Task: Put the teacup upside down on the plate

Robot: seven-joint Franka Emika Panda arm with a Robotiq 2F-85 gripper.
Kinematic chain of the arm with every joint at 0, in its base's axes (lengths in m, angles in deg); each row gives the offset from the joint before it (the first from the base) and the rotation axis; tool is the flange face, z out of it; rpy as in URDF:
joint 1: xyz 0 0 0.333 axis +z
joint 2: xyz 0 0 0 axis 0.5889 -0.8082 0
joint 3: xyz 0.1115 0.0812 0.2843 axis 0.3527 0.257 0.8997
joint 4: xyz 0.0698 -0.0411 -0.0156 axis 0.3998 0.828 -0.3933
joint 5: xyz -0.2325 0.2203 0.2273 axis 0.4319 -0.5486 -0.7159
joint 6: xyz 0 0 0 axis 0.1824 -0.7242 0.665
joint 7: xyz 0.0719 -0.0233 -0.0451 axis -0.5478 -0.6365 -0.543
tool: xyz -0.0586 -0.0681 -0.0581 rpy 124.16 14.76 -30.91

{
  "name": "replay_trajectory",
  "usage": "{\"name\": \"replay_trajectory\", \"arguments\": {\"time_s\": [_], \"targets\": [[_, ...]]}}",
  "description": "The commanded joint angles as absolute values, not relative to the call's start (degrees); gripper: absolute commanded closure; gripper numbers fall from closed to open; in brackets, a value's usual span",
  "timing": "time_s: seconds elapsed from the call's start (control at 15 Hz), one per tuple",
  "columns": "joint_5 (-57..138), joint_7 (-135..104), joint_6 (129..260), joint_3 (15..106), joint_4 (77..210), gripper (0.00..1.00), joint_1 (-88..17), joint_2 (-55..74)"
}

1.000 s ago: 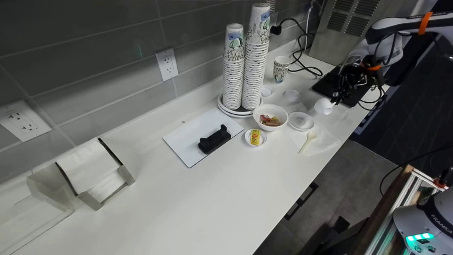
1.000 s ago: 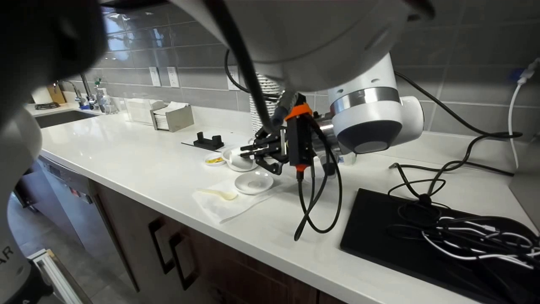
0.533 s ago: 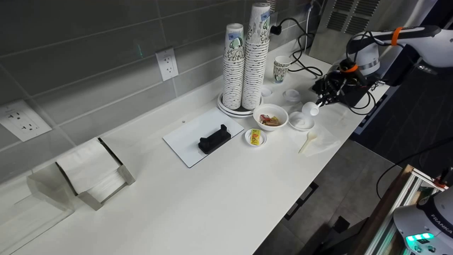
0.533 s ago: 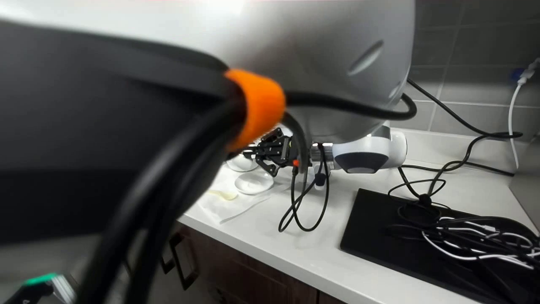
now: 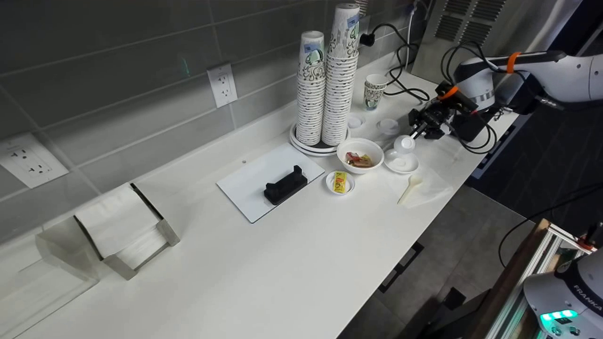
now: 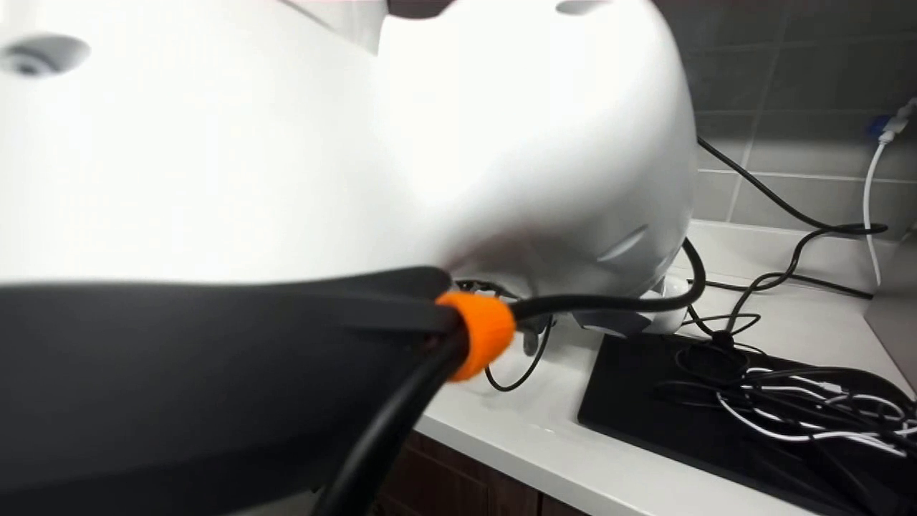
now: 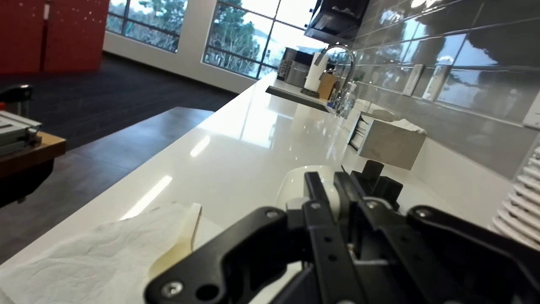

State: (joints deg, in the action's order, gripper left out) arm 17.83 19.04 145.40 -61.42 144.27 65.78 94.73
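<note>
The white teacup (image 5: pixel 404 144) is held at the tips of my gripper (image 5: pixel 416 132), in the air. It is tilted; I cannot tell for sure which way its mouth faces. In the wrist view my gripper (image 7: pixel 327 177) has its fingers nearly together with the cup's white wall between and beside the tips. The small white plate (image 5: pixel 403 165) lies on the counter right below the cup, and the cup's lower edge overlaps its far rim in the picture. In an exterior view the arm hides the cup, the plate and most of the gripper.
The white food bowl (image 5: pixel 368 145) stands close beside the plate. A spoon (image 5: pixel 411 187) lies on a napkin (image 7: pixel 105 249) in front. Tall paper cup stacks (image 5: pixel 311 108) stand by the wall. A small dish with a yellow packet (image 5: pixel 339 182) is near the bowl.
The gripper has carried the teacup from the right, leftward in an exterior view, to above the plate's far part. The arm has swung in front and covers the scene in an exterior view.
</note>
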Motion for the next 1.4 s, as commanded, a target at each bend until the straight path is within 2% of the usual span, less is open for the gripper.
{"name": "replay_trajectory", "arguments": {"time_s": [0.0,0.33,0.4,0.73,0.8,1.33], "targets": [[13.8,28.1,147.1,-62.1,142.2,0.97,66.2,98.0],[15.5,33.6,150.2,-61.7,143.9,0.97,64.8,98.4],[15.7,34.0,150.4,-61.7,143.9,0.89,64.7,98.5],[15.8,34.0,150.4,-61.6,143.9,0.89,64.5,98.5],[15.8,34.0,150.4,-61.6,143.9,0.97,64.5,98.5],[16.7,39.0,150.0,-62.9,145.8,0.97,64.7,98.1]]}}
